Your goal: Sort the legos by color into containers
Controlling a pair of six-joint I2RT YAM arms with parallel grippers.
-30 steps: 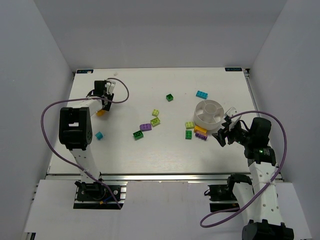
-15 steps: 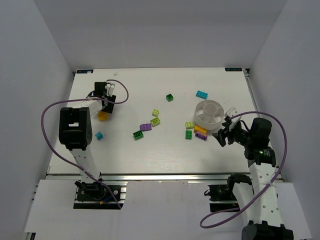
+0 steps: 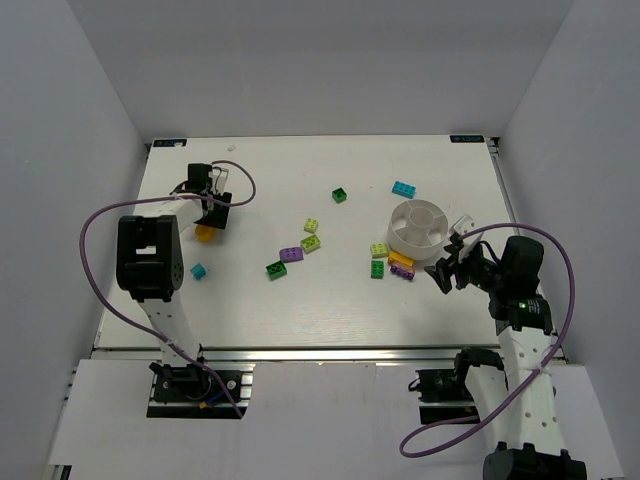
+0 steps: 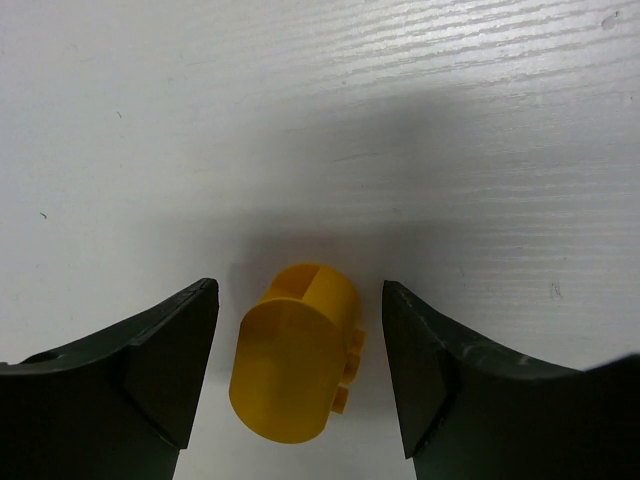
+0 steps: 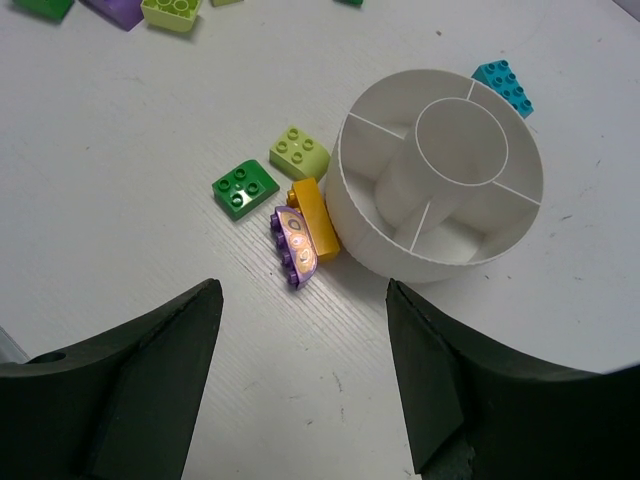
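Observation:
My left gripper (image 3: 211, 212) is open at the far left of the table. In the left wrist view its jaws (image 4: 297, 292) stand either side of a yellow-orange lego (image 4: 296, 350) lying on the table, with a gap on each side. That lego (image 3: 204, 233) also shows in the top view. My right gripper (image 3: 446, 272) is open and empty, just near-right of the white divided bowl (image 3: 396, 218). The right wrist view shows the bowl (image 5: 352, 220) with nothing seen in its compartments. A purple lego (image 5: 298, 246) and an orange one (image 5: 315, 215) lie against its wall, beyond the gripper (image 5: 302, 290).
Loose legos lie on the table: dark green (image 3: 340, 194), cyan (image 3: 404, 188), two lime (image 3: 311, 235), purple (image 3: 291, 254), dark green (image 3: 276, 269), cyan (image 3: 199, 271). By the bowl lie lime (image 5: 299, 152), dark green (image 5: 244, 188) and cyan (image 5: 503, 85). White walls enclose the table.
My left gripper has shifted slightly, and the yellow-orange lego now shows more fully beside it on the table. The right arm has not moved.

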